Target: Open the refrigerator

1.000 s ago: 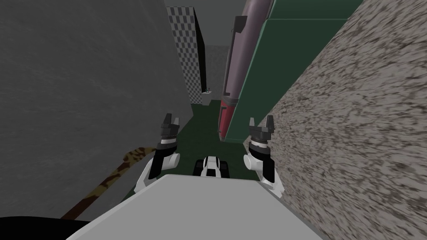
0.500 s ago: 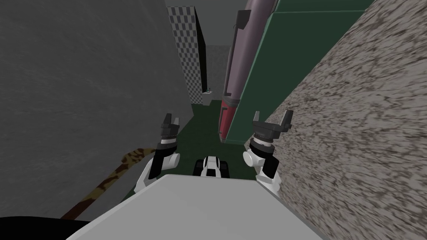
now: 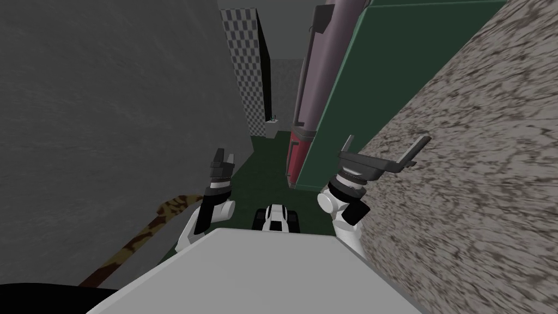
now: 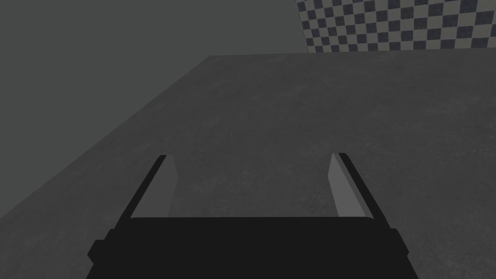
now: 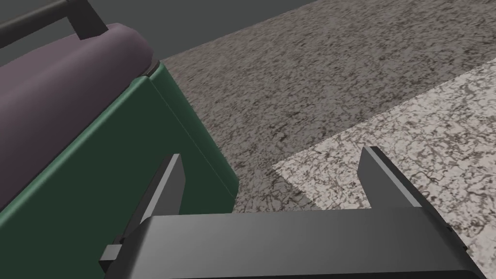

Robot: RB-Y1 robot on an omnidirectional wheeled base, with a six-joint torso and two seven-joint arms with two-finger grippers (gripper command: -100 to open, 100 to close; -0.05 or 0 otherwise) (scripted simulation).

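Faces a narrow passage with the refrigerator point(image 3: 370, 82) ahead on the right: green side panel, purple door point(image 3: 327, 60) with a dark handle point(image 5: 38, 17), red lower part. Holds the right gripper point(image 3: 385, 146) raised near the green side's edge, beside the speckled wall point(image 3: 479, 163), fingers spread wide, pinching nothing. Holds the left gripper point(image 3: 224, 157) lower by the grey wall point(image 3: 109, 109), fingers apart, empty.

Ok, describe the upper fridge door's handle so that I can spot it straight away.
Start from the speckled wall on my right; the dark green fridge side stands out from it beyond the right gripper. On its mauve upper door runs a long dark bar handle; the red door below has a shorter one.
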